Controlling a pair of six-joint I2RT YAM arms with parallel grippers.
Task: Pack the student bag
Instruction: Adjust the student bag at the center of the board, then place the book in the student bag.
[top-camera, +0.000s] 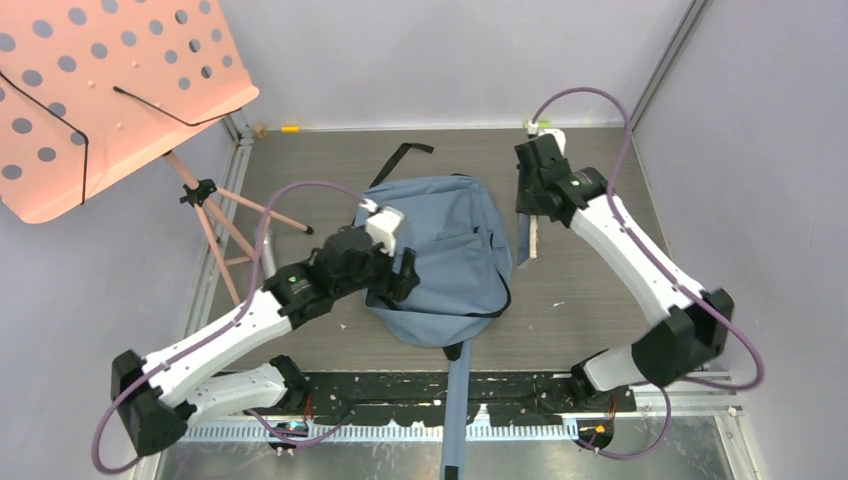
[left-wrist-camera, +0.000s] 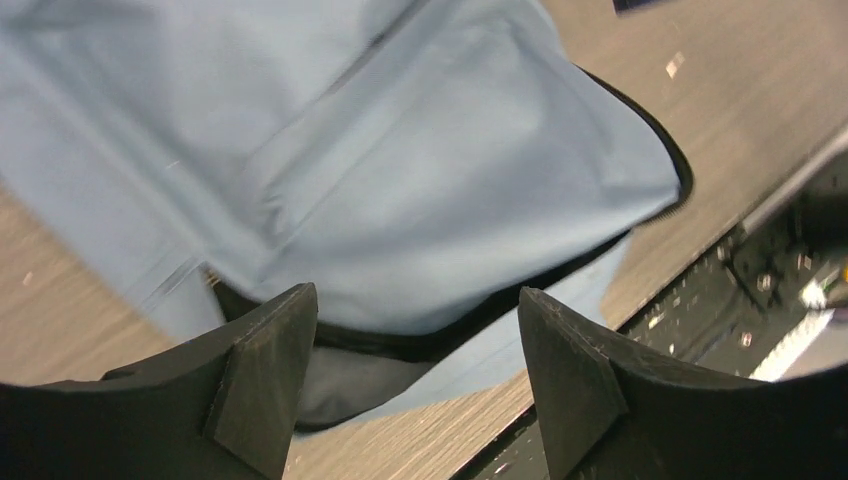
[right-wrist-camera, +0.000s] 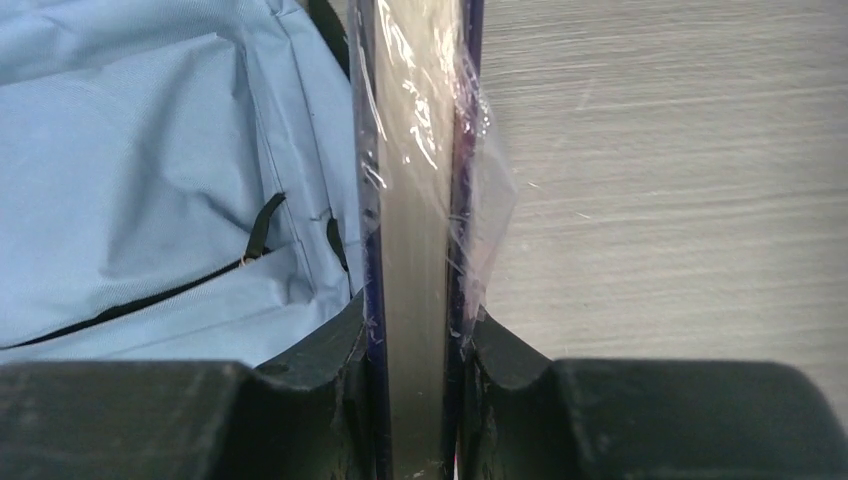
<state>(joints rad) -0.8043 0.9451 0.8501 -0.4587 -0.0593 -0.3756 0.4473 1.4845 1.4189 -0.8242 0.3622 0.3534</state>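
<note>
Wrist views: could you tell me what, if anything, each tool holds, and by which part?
The right tool grips a plastic-wrapped book across its two covers, at one end. The left tool stands open above the student bag, holding nothing.

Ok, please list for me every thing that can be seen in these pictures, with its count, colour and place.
student bag: one, grey-blue, lying in the middle of the table
book: one, dark blue covers in clear wrap, on edge beside the bag's right side
music stand: one, pink with holes, far left
table: one, grey wood grain, under everything
left gripper: one, black, open, above the bag's near left part
right gripper: one, black, shut on the book
</note>
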